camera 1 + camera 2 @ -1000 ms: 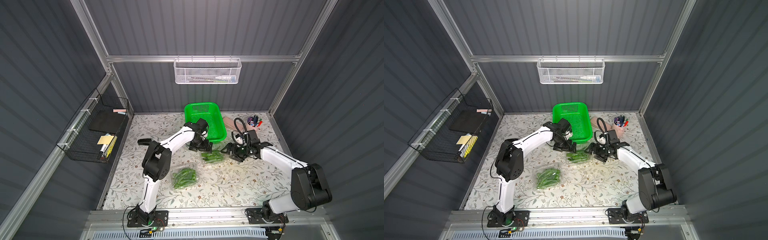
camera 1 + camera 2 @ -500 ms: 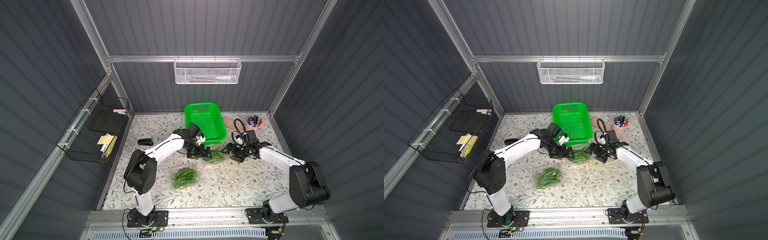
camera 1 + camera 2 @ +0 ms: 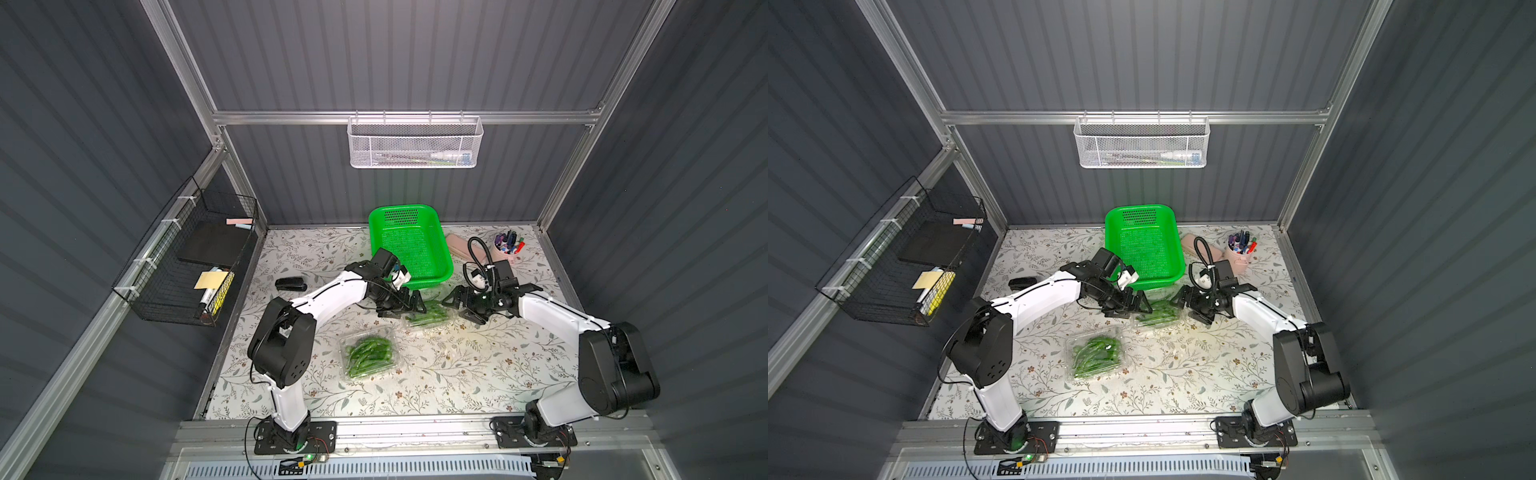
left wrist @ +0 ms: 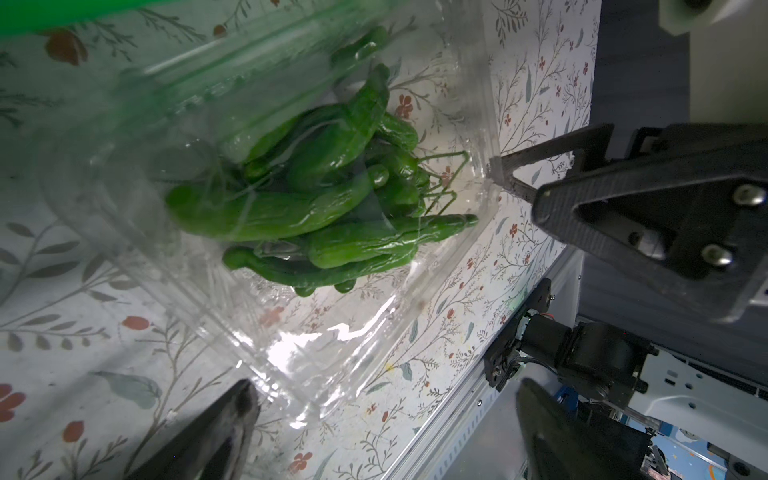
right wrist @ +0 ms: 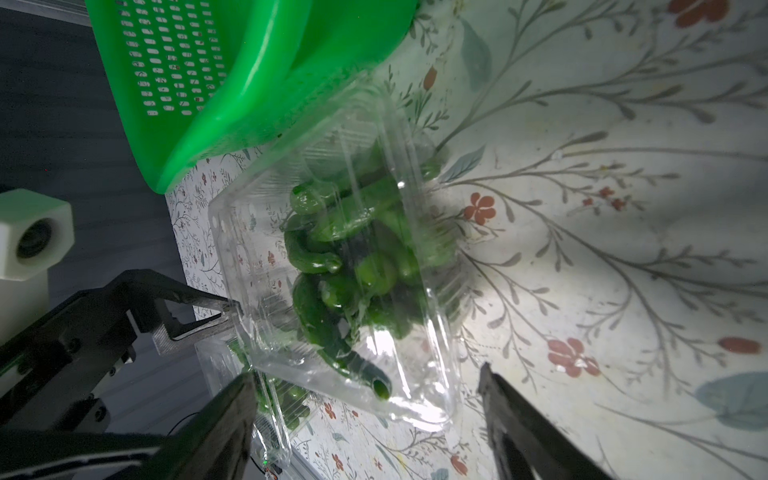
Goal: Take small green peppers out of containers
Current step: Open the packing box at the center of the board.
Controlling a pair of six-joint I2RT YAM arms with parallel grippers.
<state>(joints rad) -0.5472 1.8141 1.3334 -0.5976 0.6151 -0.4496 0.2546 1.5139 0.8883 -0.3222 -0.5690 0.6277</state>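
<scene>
One clear container point(image 3: 428, 318) lies on the flowered table point(image 3: 478, 374) just in front of the green basket point(image 3: 400, 215), close to the basket's front rim. Small green peppers point(image 4: 291, 208) are piled inside it behind the clear plastic. The left gripper point(image 3: 414, 308) sits low at the end of this container, in front of the left part of the basket's front rim. Its jaws are spread wide: in the left wrist view one of its fingers point(image 4: 239, 409) is beside a corner of the pack and the other stands well clear, so it pinches nothing. The right gripper point(image 3: 457, 309) faces it from just in front of the basket's right front corner, its jaws also spread and straddling the pack's other end. In the right wrist view a narrow strip of table shows between one finger point(image 5: 503, 407) and the plastic. From the left wrist, one right fingertip is seen against the pack's rim. The second container point(image 3: 370, 358), full of peppers, rests farther out in front of the basket, apart from both grippers.
</scene>
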